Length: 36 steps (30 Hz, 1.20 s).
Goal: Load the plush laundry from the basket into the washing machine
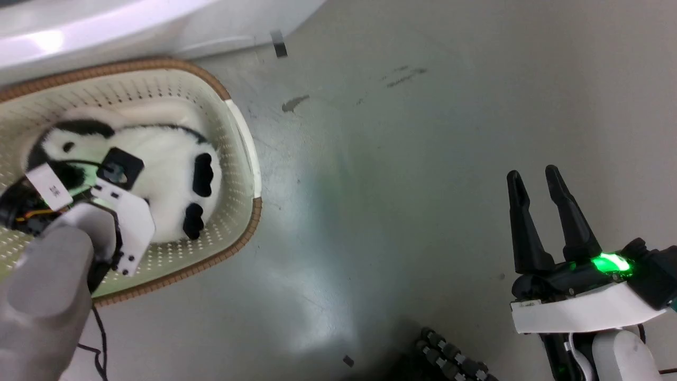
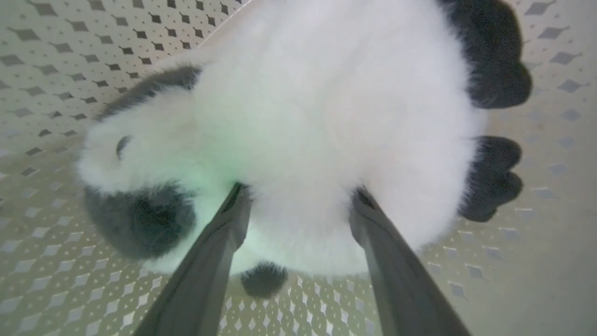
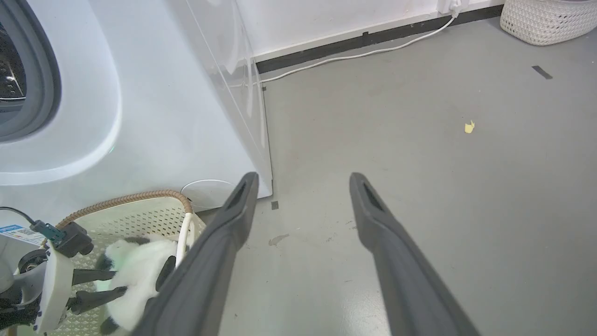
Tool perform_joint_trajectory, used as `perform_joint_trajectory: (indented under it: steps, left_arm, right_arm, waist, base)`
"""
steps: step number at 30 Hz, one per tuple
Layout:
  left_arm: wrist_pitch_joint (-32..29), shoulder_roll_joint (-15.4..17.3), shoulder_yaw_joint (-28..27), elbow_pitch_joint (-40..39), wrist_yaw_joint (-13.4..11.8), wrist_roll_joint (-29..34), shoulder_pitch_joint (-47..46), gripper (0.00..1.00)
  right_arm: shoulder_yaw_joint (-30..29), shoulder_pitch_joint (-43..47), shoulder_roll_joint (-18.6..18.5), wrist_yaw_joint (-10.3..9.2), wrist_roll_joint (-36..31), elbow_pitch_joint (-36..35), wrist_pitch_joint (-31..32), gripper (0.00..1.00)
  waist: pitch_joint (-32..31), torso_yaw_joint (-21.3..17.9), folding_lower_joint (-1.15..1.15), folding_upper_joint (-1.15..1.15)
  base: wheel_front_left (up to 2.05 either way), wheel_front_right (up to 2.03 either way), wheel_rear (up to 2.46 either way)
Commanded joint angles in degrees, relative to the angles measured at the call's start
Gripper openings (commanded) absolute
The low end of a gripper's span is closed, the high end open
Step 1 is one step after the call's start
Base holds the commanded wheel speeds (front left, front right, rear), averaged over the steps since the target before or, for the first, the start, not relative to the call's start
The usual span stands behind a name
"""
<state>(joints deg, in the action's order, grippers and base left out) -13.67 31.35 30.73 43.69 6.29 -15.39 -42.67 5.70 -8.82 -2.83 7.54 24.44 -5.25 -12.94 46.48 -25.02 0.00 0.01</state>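
Plush laundry (image 2: 298, 116) lies in the basket (image 1: 235, 143), between the wide-spread fingers of the left tool (image 2: 299, 190), tips sunk in its white fur. The right wrist view adds the washing machine (image 3: 154, 116) just beside the basket. The right tool (image 1: 533, 172), also wide and holding nothing, hangs over the floor (image 1: 412, 174).

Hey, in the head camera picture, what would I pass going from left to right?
Cream perforated plastic basket holding the fluffy white-and-black plush panda → dark tape strip on the grey floor → right hand with two long dark fingers.
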Motion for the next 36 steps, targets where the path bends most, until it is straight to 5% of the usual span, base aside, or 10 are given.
perform_joint_trajectory:
  steps: [1, 11, 12, 22, 36]
  left_arm:
    - [-0.3, 0.8, 1.0, 1.1, 0.4, -0.6, -1.8, 1.00]
    - [-0.6, 3.0, 5.8, 5.9, 1.0, -2.9, -7.0, 1.00]
    - [-0.7, 3.2, 6.2, 6.5, 1.1, -3.3, -7.4, 0.00]
    - [4.8, 4.1, 4.5, 10.0, -1.0, -7.6, -4.1, 0.00]
    - [18.0, -6.8, 5.2, 14.8, -0.3, -11.0, 0.9, 0.00]
  right_arm:
    - [0.0, -1.2, 0.0, -0.05, 0.8, -0.5, -0.5, 1.00]
    - [0.3, -1.6, 0.0, -0.05, 3.3, -0.9, -1.7, 1.00]
    - [0.4, -1.6, 0.0, -0.05, 3.5, -0.8, -1.8, 1.00]
    - [1.3, -2.8, 0.0, -0.05, 2.1, 0.9, -2.1, 1.00]
    - [-6.2, 0.7, 0.0, -0.05, -6.9, 2.2, -2.1, 1.00]
  waist:
    - [1.6, -0.7, 0.00, -0.01]
    - [6.9, -2.7, 0.00, -0.01]
    - [7.2, -2.9, 0.00, -0.01]
    - [1.6, -4.8, 0.00, -0.01]
    - [-16.5, 5.3, 0.00, -0.01]
  base:
    - [0.00, 0.00, 0.00]
    - [0.00, 0.00, 0.00]
    - [0.00, 0.00, 0.00]
    - [0.00, 0.00, 0.00]
    - [0.00, 0.00, 0.00]
